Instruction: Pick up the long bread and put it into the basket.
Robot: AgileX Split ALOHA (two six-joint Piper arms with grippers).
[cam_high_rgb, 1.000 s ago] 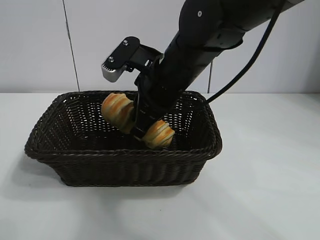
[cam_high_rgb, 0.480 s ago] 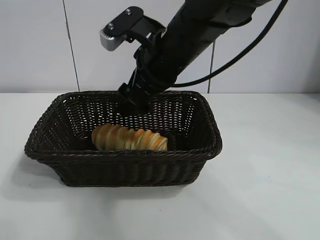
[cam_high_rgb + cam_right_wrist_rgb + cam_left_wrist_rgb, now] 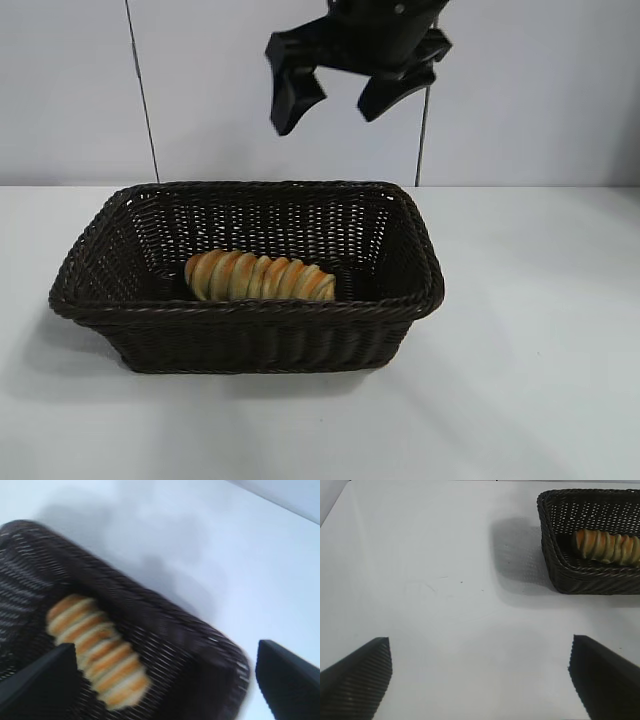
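The long bread (image 3: pixel 259 276) lies flat on the floor of the dark wicker basket (image 3: pixel 250 310), near its front wall. It also shows in the left wrist view (image 3: pixel 608 546) and the right wrist view (image 3: pixel 97 647). My right gripper (image 3: pixel 340 92) is open and empty, high above the basket's back rim; in its own wrist view (image 3: pixel 165 680) the jaws stand wide apart over the basket (image 3: pixel 200 650). My left gripper (image 3: pixel 480 675) is open and empty over bare table, away from the basket (image 3: pixel 570 575).
The white table (image 3: pixel 540 330) surrounds the basket on all sides. A white wall with a dark vertical seam (image 3: pixel 140 90) stands behind it.
The right gripper let go of the long bread, which dropped and now lies flat in the basket. The gripper then rose well above the basket with its jaws open.
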